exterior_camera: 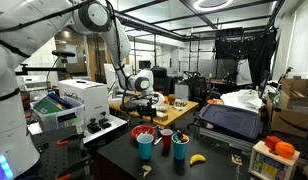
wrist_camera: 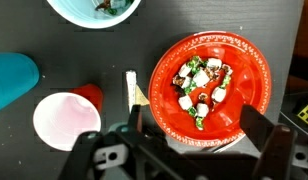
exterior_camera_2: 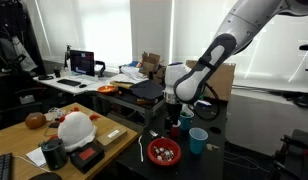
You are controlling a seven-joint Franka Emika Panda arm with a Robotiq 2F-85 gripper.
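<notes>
End effector (wrist_camera: pixel 194 120): released, jaws spread wide, gripping nothing. Hangs straight above red plate (wrist_camera: pixel 246 62), apart from it, not touching. Frames the plate's near half between both fingers (wrist_camera: pixel 134 118) in wrist view.

Red plate: sits flat on dark bench (wrist_camera: pixel 54 45). In an exterior view, plate (exterior_camera_2: pixel 162 152) near bench edge. Carries wrapped candies (wrist_camera: pixel 201 85), white, green and red pieces, heaped around the middle, rim bare.

Neighbours, wrist view:
- Pale stick (wrist_camera: pixel 131 88) flat on bench just beside plate, between it and red cup (wrist_camera: pixel 62 120).
- Red cup upright, pale inside.
- Teal cup (wrist_camera: pixel 12 80) beside red cup, cut by frame edge.
- Teal cup (wrist_camera: pixel 94 8) across the bench from the end effector, only partly in frame, dark green bits inside.

Exterior views:
- Arm (exterior_camera: pixel 119 45) reaching down over plate (exterior_camera: pixel 143 131), cups grouped just beside it.
- Banana (exterior_camera: pixel 197 158) lying on same bench, beyond the cups from the plate.
- White machine (exterior_camera: pixel 82 98) on adjoining surface, well apart from plate.
- Orange object (exterior_camera: pixel 284 147) on a small stand at far side.
- Wooden bench (exterior_camera_2: pixel 54 140) alongside the dark one, white rounded object (exterior_camera_2: pixel 76 128) resting on it.
</notes>
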